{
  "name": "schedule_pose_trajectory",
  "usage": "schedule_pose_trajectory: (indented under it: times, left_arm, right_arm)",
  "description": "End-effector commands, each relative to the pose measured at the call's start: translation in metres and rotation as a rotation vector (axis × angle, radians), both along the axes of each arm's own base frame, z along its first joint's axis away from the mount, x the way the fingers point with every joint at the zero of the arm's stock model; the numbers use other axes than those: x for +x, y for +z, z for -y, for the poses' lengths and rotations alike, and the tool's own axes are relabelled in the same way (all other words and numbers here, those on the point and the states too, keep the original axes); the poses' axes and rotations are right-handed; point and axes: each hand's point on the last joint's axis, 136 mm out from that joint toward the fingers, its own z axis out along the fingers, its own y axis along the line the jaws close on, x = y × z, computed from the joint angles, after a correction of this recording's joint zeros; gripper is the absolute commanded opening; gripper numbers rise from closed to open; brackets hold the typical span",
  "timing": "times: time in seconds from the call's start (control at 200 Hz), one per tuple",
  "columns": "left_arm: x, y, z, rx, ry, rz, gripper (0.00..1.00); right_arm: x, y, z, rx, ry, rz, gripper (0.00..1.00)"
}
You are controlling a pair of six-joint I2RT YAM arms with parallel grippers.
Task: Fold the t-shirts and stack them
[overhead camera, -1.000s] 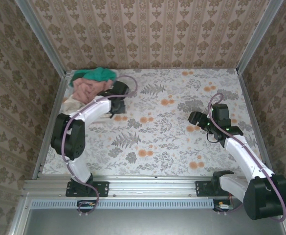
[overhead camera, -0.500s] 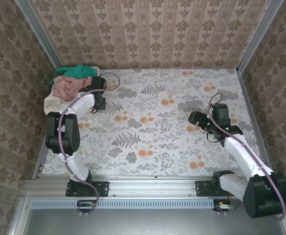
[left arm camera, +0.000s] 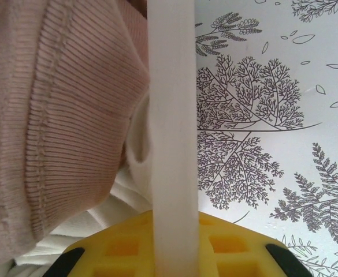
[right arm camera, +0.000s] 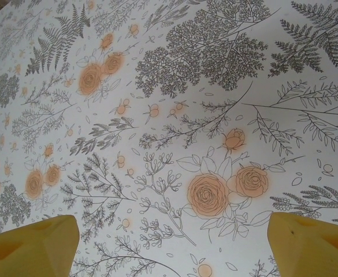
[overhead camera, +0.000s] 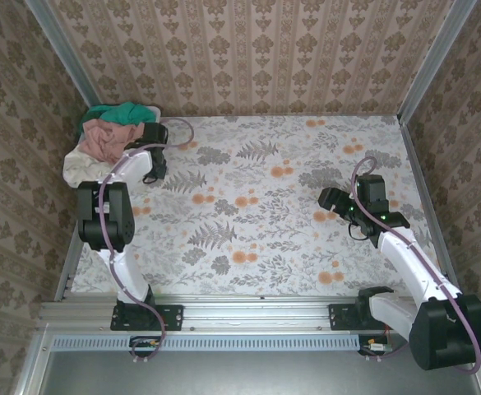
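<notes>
Left end effector (overhead camera: 152, 141) sits at the table's far left corner, at the end of an arm stretched along the left edge. Its wrist camera shows the two yellow fingers (left arm camera: 119, 245) drawn together at the bottom of the view, clamped on a thin white basket wall (left arm camera: 171, 115) seen edge-on, which rises straight up between them.

The t-shirts (overhead camera: 100, 140) lie heaped in that same far left corner, unfolded, spilling past the table's left edge. A teal-green tee (overhead camera: 115, 112) is at the back of the heap against the patterned wall; a dusty-pink tee (overhead camera: 100, 141) is bunched in front of it and touching it. Up close, the pink one's ribbed knit band presses against the left side of the basket wall, and a cream tee (left arm camera: 102, 214) lies crumpled beneath it, just beside the fingers. To the right of the basket wall the floral table (overhead camera: 256, 214) is bare of cloth.

Right end effector (overhead camera: 333, 200) hovers over the table's right half, well apart from the heap, nearer the right edge than the middle. It is spread wide with nothing between the jaws — a yellow fingertip (right arm camera: 33, 239) shows in each lower corner of its wrist view, with orange roses and grey ferns of the tabletop print between them.
</notes>
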Motion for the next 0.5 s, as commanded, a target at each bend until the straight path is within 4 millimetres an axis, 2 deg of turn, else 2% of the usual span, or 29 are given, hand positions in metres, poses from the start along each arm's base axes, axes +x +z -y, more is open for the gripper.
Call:
schedule_pose_trajectory:
  times: [0.0, 0.02, 0.04, 0.14, 0.175, 0.255, 0.355, 0.455, 0.495]
  left_arm:
    - [0.002, 0.021, 0.002, 0.024, 0.011, 0.021, 0.46]
    - [0.002, 0.027, 0.006, 0.026, 0.008, 0.035, 0.6]
    - [0.002, 0.034, 0.008, 0.032, 0.008, 0.053, 0.69]
    - [0.0, 0.073, 0.03, 0.017, -0.04, 0.145, 0.88]
    - [0.001, 0.088, 0.032, 0.013, -0.039, 0.191, 0.99]
    - [0.001, 0.109, 0.028, -0.034, -0.007, 0.228, 1.0]
    - [-0.003, 0.133, -0.014, -0.063, 0.163, 0.303, 1.0]
    - [-0.004, 0.129, -0.055, -0.262, 0.323, 0.311, 1.0]
    - [-0.001, 0.124, -0.07, -0.324, 0.376, 0.314, 0.95]
  right_arm:
    - [0.0, 0.013, 0.005, -0.015, -0.019, 0.017, 0.87]
    - [0.0, 0.014, 0.006, -0.017, -0.018, 0.018, 0.87]
    - [-0.001, 0.015, 0.006, -0.02, -0.017, 0.021, 0.87]
    - [-0.002, 0.021, 0.007, -0.031, -0.02, 0.035, 0.87]
    - [-0.002, 0.023, 0.008, -0.031, -0.02, 0.041, 0.87]
    - [-0.003, 0.025, 0.009, -0.039, -0.025, 0.051, 0.87]
    - [-0.004, 0.024, 0.009, -0.042, -0.022, 0.059, 0.86]
    - [-0.004, 0.022, 0.005, -0.03, -0.005, 0.064, 0.85]
    - [-0.004, 0.022, 0.002, -0.021, 0.007, 0.072, 0.85]
